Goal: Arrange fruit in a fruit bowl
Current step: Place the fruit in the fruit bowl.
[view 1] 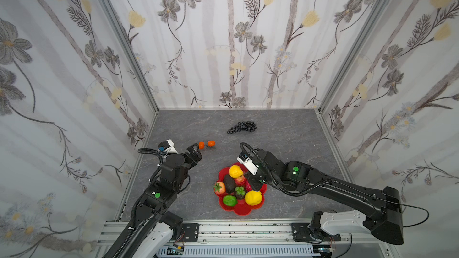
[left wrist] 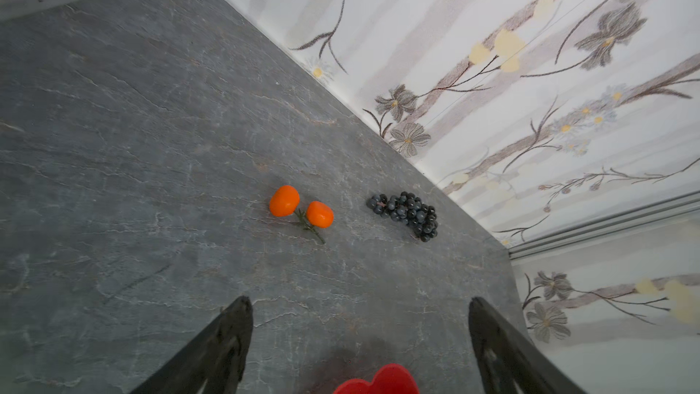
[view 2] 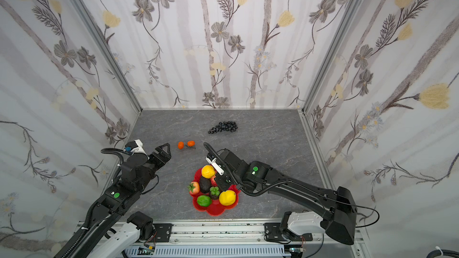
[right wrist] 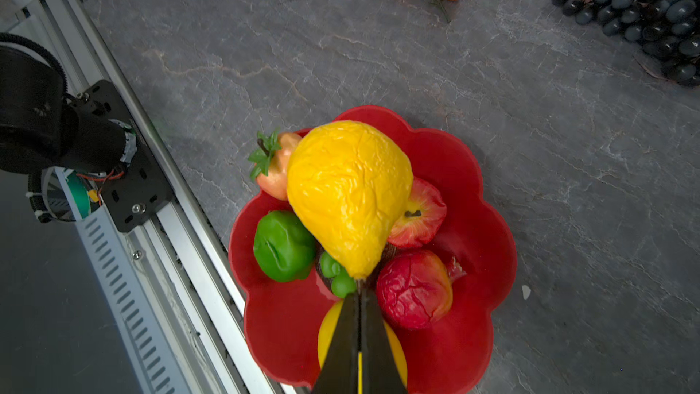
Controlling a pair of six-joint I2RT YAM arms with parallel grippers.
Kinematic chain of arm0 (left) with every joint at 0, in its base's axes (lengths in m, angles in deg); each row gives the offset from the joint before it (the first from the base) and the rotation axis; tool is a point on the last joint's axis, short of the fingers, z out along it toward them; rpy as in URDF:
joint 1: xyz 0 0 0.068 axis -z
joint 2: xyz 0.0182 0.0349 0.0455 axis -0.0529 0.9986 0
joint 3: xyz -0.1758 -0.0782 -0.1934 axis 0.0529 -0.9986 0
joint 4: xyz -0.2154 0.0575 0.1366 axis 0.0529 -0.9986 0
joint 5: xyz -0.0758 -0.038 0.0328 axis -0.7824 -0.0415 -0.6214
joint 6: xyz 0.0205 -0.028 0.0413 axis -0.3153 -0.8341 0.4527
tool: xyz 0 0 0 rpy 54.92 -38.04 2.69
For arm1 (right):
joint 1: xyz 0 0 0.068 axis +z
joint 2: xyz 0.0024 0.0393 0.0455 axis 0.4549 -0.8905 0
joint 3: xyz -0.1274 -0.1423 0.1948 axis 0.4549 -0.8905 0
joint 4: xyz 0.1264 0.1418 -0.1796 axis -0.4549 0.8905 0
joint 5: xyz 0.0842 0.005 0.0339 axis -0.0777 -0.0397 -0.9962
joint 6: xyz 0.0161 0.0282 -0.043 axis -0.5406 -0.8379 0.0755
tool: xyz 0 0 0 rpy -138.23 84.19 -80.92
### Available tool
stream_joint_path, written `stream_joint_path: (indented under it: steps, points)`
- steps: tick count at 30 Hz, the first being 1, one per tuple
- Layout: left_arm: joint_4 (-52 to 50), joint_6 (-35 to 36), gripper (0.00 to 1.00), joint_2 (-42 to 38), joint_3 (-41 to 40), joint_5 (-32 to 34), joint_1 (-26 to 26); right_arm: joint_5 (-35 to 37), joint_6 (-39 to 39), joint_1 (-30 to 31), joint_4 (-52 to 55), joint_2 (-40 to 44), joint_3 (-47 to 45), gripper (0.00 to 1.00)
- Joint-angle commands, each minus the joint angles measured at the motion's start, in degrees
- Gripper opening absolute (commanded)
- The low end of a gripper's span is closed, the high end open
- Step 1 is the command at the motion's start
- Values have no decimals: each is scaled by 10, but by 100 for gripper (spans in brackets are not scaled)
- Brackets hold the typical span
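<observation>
Bowl: fruit bowl (right wrist: 473,168), a red scalloped dish, sits on the grey table (view 1: 285,132) between our 2 arms.
In bowl: strawberry (view 1: 219,187), avocado (view 1: 229,183), green fruit (view 1: 229,200), lemon (view 1: 253,197), apple (right wrist: 420,214), wrinkled red fruit (right wrist: 414,289) and dark fruit with a green cap (view 1: 239,192). It's crowded, with little bare floor.
Outside: 2 tiny oranges (left wrist: 284,200) on 1 sprig (left wrist: 308,223), with the grape bunch (left wrist: 407,214) further back. Both lie on the table, well apart from the bowl.
Right arm: right gripper (right wrist: 358,289) has its jaws pressed together at the narrow end of the yellow pear (right wrist: 348,191). We read this as a pinch on the stem, with the pear over the pile.
Left arm: left gripper (left wrist: 360,303) has its jaws spread wide and empty, above the table and pointed at the oranges.
Pear handling: we judge it light and hollow, with soft wrinkled skin. A stem pinch lets it swing, and it could roll off a rounded neighbour.
Orange handling: they look light, glossy and likely slippery. We'd take 1 across its middle and the sprig drags the other along.
Grape handling: it's a floppy cluster. We'd grip the thick end, though beads may squirt out.
Remaining: we judge oranges and grapes to go, plus seating the pear.
</observation>
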Motion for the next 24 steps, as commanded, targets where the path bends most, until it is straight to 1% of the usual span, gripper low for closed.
stream_joint_path:
  steps: [1,4,6,9,11,18,24]
  points:
    - [-21,81,90,-9,-11,24,-3,21,13,21,86,3,18,0]
    - [-21,111,90,-21,-24,32,-4,25,15,39,120,2,28,0]
    - [-35,135,91,-36,-25,50,-4,34,16,54,138,-2,34,0]
    - [-43,142,91,-85,-41,91,-4,46,16,75,156,-10,41,0]
    - [-33,144,91,-111,-60,101,-4,48,14,85,170,-17,48,0]
    - [-52,150,93,-127,-75,150,-4,38,16,116,220,-58,79,0]
    - [-43,153,94,-137,-84,155,-3,23,20,137,252,-94,102,0]
